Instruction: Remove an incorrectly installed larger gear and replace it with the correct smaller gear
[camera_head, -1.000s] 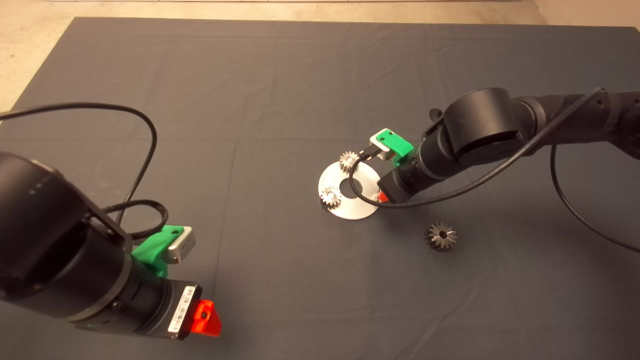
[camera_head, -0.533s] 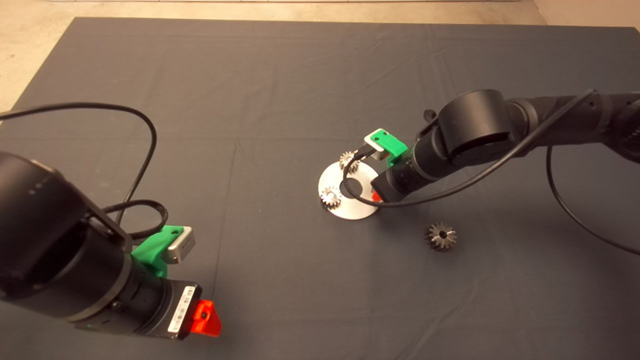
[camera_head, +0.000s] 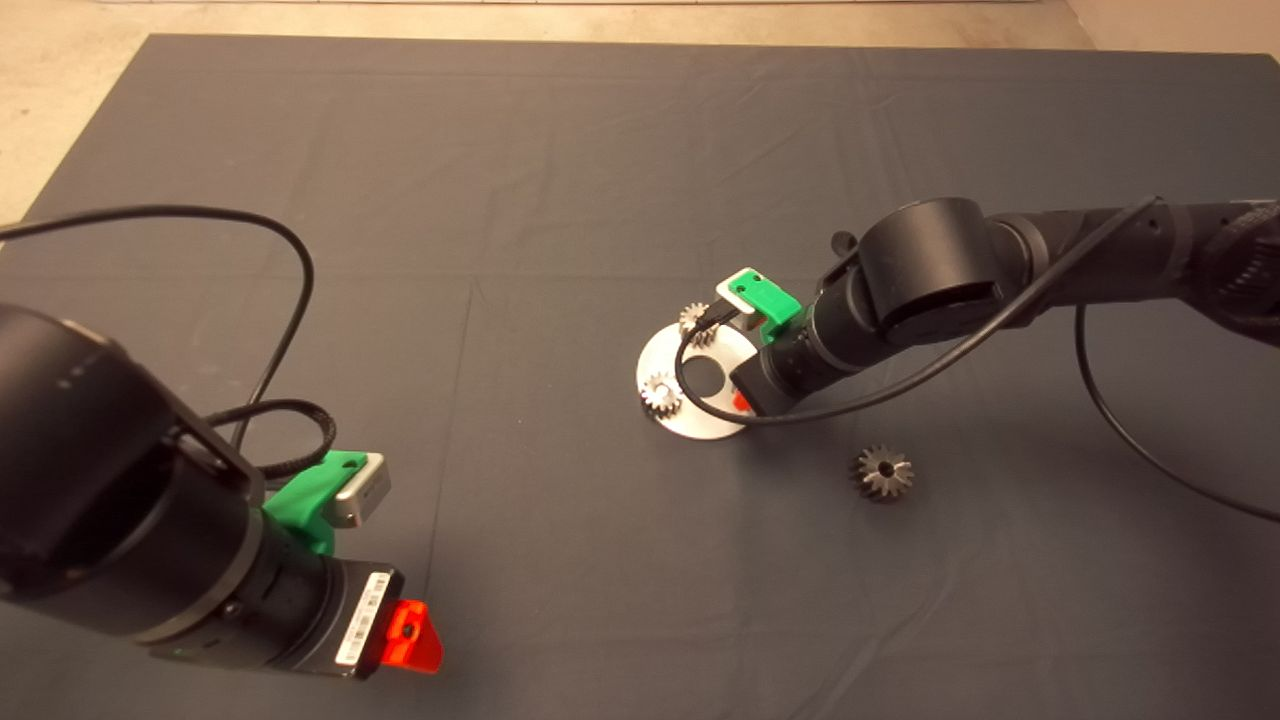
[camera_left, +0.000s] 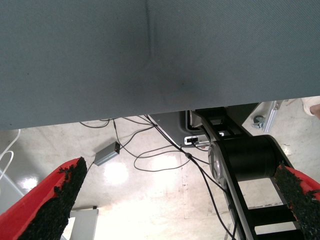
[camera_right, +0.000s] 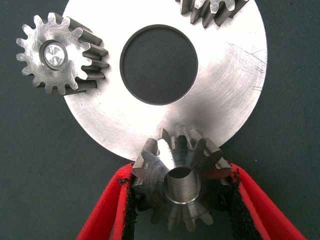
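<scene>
The larger gear (camera_head: 882, 472), dark with slanted teeth, lies flat on the mat, right of the round steel plate (camera_head: 700, 418). My right gripper (camera_head: 741, 401) is over the plate's right edge and is shut on the smaller gear (camera_right: 179, 186). In the right wrist view, both pads (camera_right: 131, 200) press that gear's teeth at the plate's rim (camera_right: 235, 95). Two paler silvery gears (camera_head: 661, 393) (camera_head: 695, 322) sit on the plate, also shown in the right wrist view (camera_right: 56, 54) (camera_right: 214, 9). The smaller gear is hidden under the arm in the head view.
The plate has a large centre hole (camera_right: 159, 64). My left gripper (camera_head: 412, 636) is parked open at the mat's lower left, with a cable (camera_head: 290, 250) looping behind it. Its wrist view shows the mat's edge (camera_left: 150, 60) and floor cables. The right arm's cable (camera_head: 1100, 400) hangs over the mat.
My right arm has moved left and a little nearer, carrying the smaller gear further onto the plate's right edge. The larger gear and the left arm have not moved.
</scene>
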